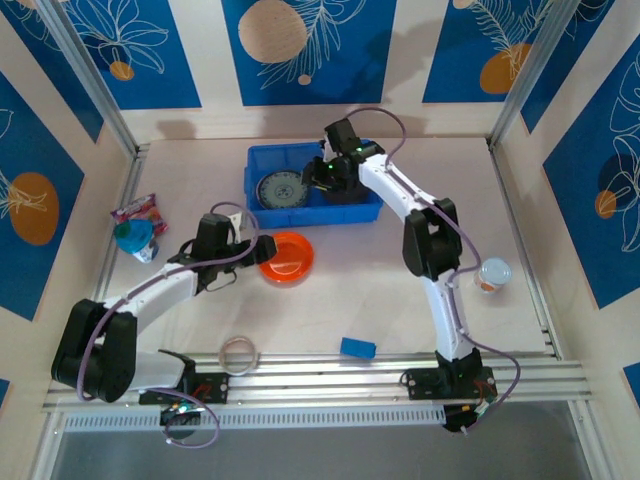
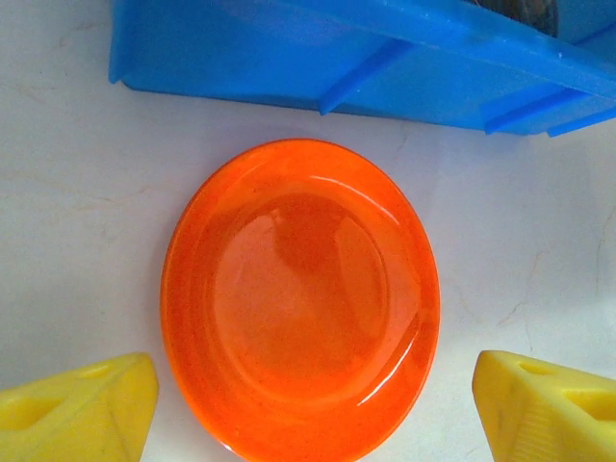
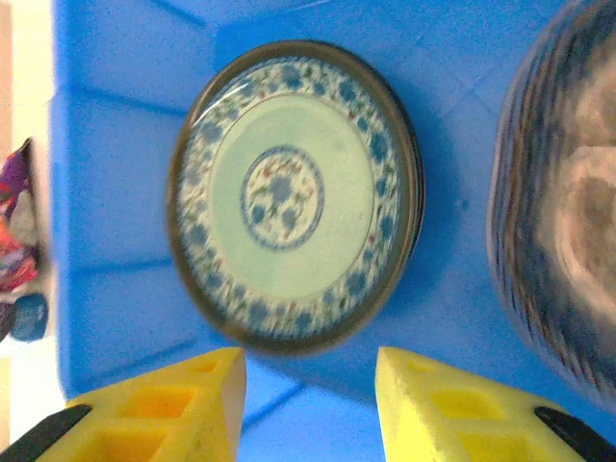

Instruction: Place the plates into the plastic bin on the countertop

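My left gripper (image 2: pixel 310 387) hangs spread wide and empty above the orange plate (image 2: pixel 300 298). One yellow finger stands off each side of the plate's near rim, and neither touches it. The plate lies flat on the countertop (image 2: pixel 67 241), just short of the bin (image 2: pixel 289 48). My right gripper (image 3: pixel 310 385) is over the bin, jaws apart with nothing between them. Below it a patterned plate (image 3: pixel 294 192) lies flat on the bin floor, and a darker, blurred plate (image 3: pixel 563 221) sits to its right.

The orange plate looks glossy and shallow, so I think the grasp is the weak point. If my fingers come down uneven, one may land on the rim and tip the plate. If they close flat along the counter, the slick edge may squirt out toward the bin wall, or I may only shove it.

My right arm (image 1: pixel 400 195) reaches across the bin, so a lift straight over the wall risks a knock between my two arms unless the right clears first. Let go too high, and the orange plate could strike the patterned one and chip it, or bounce out.
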`<control>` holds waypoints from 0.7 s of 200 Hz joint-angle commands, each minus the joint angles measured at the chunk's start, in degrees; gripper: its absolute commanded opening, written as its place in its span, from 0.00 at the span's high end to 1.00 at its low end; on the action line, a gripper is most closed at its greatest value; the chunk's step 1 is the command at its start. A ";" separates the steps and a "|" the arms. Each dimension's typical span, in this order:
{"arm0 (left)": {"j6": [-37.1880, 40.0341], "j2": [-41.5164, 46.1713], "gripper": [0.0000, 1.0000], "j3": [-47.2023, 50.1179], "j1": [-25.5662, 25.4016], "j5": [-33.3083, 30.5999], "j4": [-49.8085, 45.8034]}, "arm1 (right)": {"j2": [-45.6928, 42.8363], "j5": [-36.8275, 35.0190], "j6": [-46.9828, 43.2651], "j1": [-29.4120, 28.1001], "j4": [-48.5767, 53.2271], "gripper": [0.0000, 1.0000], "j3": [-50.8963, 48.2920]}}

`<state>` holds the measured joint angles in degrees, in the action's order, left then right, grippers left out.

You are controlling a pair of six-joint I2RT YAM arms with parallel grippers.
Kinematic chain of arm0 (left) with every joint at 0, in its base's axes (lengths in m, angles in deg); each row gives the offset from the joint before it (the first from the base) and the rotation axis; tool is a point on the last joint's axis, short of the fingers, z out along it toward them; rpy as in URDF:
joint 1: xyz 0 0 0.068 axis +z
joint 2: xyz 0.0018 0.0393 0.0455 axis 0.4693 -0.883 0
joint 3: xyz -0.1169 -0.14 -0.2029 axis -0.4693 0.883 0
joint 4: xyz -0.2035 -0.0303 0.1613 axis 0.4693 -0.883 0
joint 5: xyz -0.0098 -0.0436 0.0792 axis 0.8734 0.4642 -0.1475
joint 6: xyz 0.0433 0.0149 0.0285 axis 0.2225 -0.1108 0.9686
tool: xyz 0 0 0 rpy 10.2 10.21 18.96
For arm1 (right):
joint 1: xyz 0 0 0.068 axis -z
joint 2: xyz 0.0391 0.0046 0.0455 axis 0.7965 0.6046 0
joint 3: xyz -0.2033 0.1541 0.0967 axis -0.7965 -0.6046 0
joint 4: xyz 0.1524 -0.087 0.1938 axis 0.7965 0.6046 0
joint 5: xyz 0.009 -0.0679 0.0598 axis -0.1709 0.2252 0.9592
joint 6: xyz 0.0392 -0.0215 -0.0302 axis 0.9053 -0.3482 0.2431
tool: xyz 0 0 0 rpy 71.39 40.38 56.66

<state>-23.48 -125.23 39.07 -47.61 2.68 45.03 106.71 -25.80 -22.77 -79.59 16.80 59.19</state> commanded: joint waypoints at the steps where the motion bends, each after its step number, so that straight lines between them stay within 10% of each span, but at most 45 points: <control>1: 1.97 0.31 0.15 -2.41 0.64 -1.11 -2.11 | -13.55 2.36 -1.98 -0.75 -5.39 0.59 -9.81; 74: 1.98 -0.44 0.16 -3.31 0.41 -1.55 -4.93 | -46.08 -0.17 1.27 -4.33 -16.50 0.57 -50.91; 140: 2.45 -3.61 0.32 -3.75 0.45 -5.24 -11.03 | -52.81 -1.64 7.01 -7.62 -17.13 0.59 -67.10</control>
<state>-21.67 -126.94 37.10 -47.61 -0.23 37.79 54.60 -26.65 -18.57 -86.71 0.94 -5.00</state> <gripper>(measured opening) 0.710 0.413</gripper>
